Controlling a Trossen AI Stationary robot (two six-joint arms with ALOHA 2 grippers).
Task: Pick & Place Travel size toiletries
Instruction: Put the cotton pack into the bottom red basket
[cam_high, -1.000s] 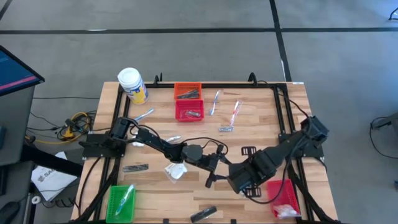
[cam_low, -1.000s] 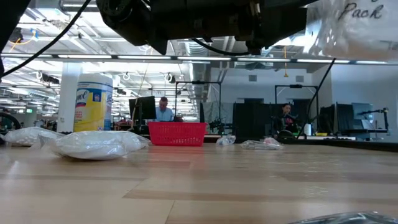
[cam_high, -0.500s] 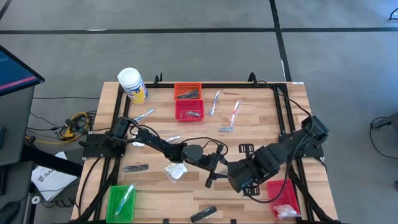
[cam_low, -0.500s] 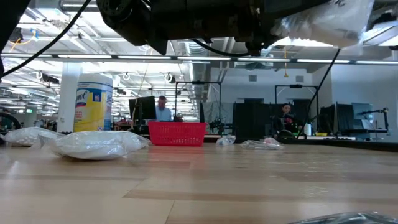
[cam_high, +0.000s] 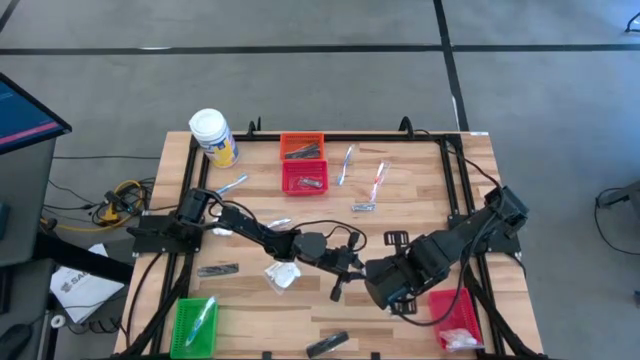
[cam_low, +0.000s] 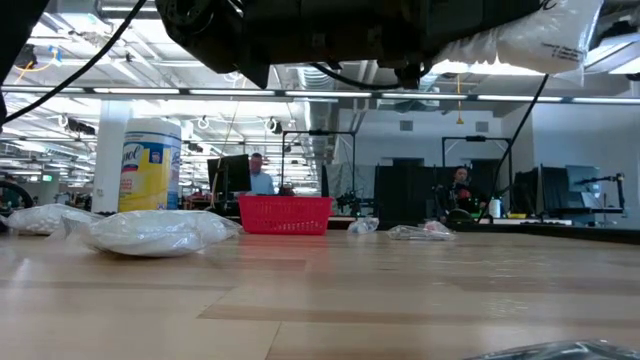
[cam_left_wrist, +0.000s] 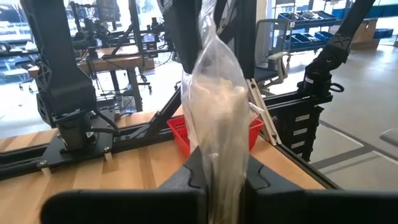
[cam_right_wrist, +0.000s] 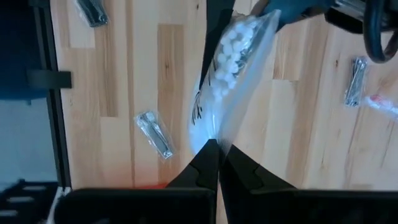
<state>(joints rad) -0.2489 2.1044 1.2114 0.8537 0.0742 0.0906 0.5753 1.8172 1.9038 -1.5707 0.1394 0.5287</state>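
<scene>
Both tools pinch the bag (cam_right_wrist: 227, 74): left tool (cam_left_wrist: 225, 177), right tool (cam_right_wrist: 214, 152). I'd release the right gently first.

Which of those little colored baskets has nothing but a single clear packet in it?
The green basket at the table's near left corner. It holds one clear packet, while the orange basket holds dark items and the two red ones hold other packets.

The wooden table (cam_high: 400, 215) carries a white jar (cam_high: 212, 136), orange (cam_high: 301, 147), red (cam_high: 305, 177) and green (cam_high: 194, 325) baskets, white packets (cam_high: 283, 275) and scattered sachets (cam_high: 363, 207).
</scene>
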